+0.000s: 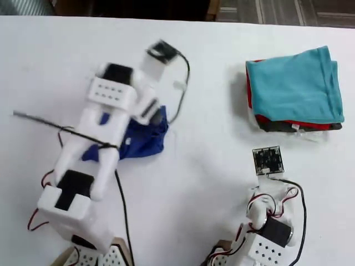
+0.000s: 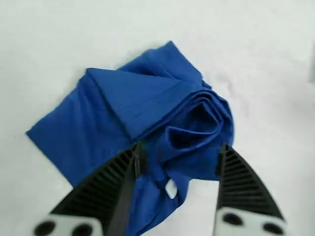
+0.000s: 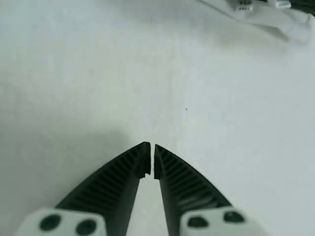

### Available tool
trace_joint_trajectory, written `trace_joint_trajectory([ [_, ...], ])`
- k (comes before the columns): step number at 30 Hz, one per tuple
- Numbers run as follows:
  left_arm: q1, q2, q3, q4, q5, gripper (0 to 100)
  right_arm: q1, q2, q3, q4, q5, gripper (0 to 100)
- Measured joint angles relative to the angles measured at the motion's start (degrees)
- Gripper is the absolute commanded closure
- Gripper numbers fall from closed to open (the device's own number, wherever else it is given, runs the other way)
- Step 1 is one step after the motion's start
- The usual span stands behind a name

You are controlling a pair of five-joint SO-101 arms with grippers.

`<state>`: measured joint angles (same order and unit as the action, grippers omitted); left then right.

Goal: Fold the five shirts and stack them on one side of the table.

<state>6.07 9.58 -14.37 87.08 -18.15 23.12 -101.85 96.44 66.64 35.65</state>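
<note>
Left wrist view: the left fingers (image 2: 106,189) are wide open over the bunched blue shirt (image 2: 142,123) on the worktop (image 2: 256,59). Go down, pinch one edge only, and pull it flat. The right fingers (image 3: 123,182) are almost closed, holding nothing.

Beyond the far edge of the white, evenly lit counter (image 1: 211,144) show a dark gap (image 1: 138,8), a brown wooden piece (image 1: 214,8) and grey floor planks (image 1: 277,11).

High camera is looking down on the surface (image 1: 194,183); wrist cameras are facing it closely, the left sharing the blue shirt (image 1: 145,139).
</note>
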Motion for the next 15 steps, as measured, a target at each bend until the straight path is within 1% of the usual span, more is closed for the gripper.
trace_joint_trajectory([
  [2, -3.25, 0.0, -5.36, 2.9, 0.0, 83, 0.0, 0.0, 0.0, 0.0, 0.0, 97.7],
  [3, -5.27, 0.0, -7.56, 4.31, 0.0, 88, 0.0, 0.0, 0.0, 0.0, 0.0, 97.7],
  [4, -7.3, 0.0, -9.05, 5.54, 0.0, 96, 0.0, 0.0, 0.0, 0.0, 0.0, 97.7],
  [5, -9.32, 0.0, -9.85, 6.42, 0.0, 99, 0.0, 0.0, 0.0, 0.0, 0.0, 97.7],
  [6, -11.25, 0.0, -10.02, 7.3, 0.0, 96, 0.0, 0.0, 0.0, 0.0, 0.0, 97.7],
  [8, -15.12, 0.0, -9.76, 8.35, 0.0, 98, -0.79, 0.0, 0.0, 0.0, 0.0, 97.7],
  [10, -18.9, -0.09, -8.44, 9.41, -2.29, 97, -2.46, 0.0, 0.0, -0.09, 0.0, 97.8],
  [12, -22.59, -0.09, -7.65, 10.55, -5.54, 97, -5.54, 0.0, 0.0, -1.67, 0.0, 97.8],
  [15, -29.89, -0.88, -7.3, 11.96, -8.09, 97, -11.6, 0.0, 0.0, -3.16, 0.0, 97.8],
])
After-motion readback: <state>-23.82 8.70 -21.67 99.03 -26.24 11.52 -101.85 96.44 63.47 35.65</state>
